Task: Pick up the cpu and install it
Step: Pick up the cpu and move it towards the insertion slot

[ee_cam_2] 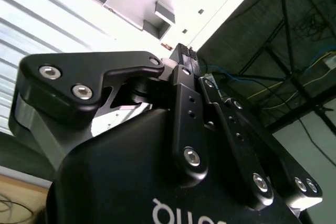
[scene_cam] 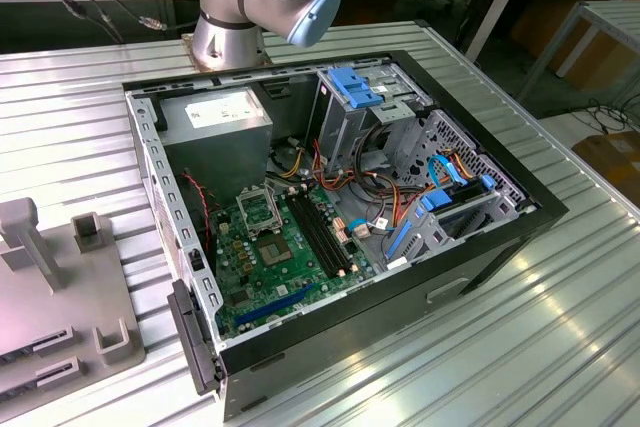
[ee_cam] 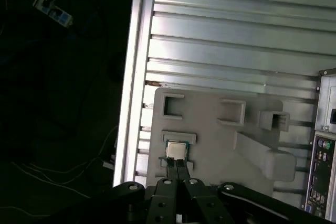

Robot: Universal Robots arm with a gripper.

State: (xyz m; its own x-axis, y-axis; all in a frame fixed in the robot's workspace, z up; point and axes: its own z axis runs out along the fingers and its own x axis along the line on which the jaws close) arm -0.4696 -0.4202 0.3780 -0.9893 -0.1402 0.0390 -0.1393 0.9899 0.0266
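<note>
**A:** cpu location?
**B:** The cpu (ee_cam: 176, 150) lies flat in a shallow pocket of the grey fixture plate (ee_cam: 215, 145), just past the tips of the gripper (ee_cam: 176, 164).

**A:** Finger state?
**B:** The fingers (ee_cam: 170, 167) are pressed together with no gap, as seen in both wrist views. Nothing is clamped between them. The tips line up with the cpu's near edge. They don't touch it but hang well above it.

**A:** Edges and room?
**B:** A raised lip (ee_cam: 178, 137) borders the cpu on the side away from the fingers. More raised blocks (ee_cam: 232, 112) stand further out on the plate. To one side of the gripper the table edge (ee_cam: 137, 77) runs close by the plate, with dark floor, cables and a power strip (ee_cam: 52, 11) beyond it. On the other side, past the blocks, is the computer case (ee_cam: 325, 156). Beyond the plate there is open ribbed table (ee_cam: 236, 35).

**A:** Arm pose?
**B:** The wrist points the fingers down at the plate. In the exterior view the arm base (scene_cam: 228, 32) stands behind the open case. The green board (scene_cam: 280, 277) and its socket (scene_cam: 262, 209) sit inside the case, with the plate at the exterior view's left.
</note>
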